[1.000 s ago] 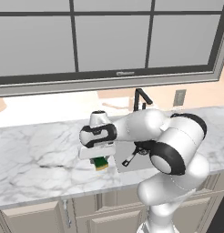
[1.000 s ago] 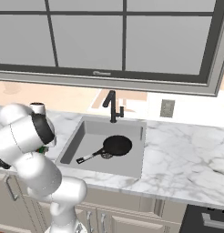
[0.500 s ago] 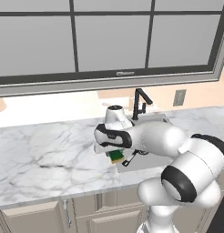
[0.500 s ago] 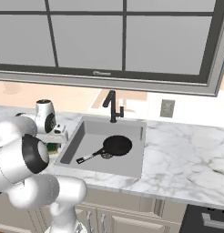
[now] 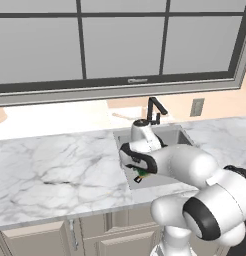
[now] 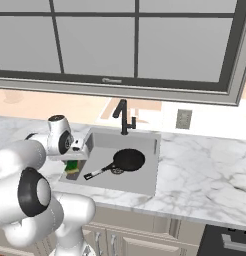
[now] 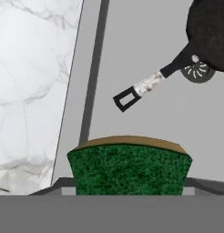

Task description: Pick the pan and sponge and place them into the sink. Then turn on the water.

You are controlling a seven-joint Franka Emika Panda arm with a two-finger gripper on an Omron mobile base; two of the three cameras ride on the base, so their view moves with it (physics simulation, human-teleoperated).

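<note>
The pincer (image 6: 73, 161) is clamped on the sponge (image 7: 129, 164) and hangs over the left end of the sink (image 6: 148, 182), just inside its rim beside the marble surface (image 5: 55, 170). The pan (image 6: 127, 160) already lies in the basin, its handle (silver-grey near the tip) reaching toward the sponge's side. To finish this step well, I judge the arm should lower a little over bare basin floor, left of the handle tip, and only then let go, so the sponge neither bounces onto the rim nor lands on the handle. The faucet (image 6: 124, 116) shows no stream yet; it comes next.
</note>
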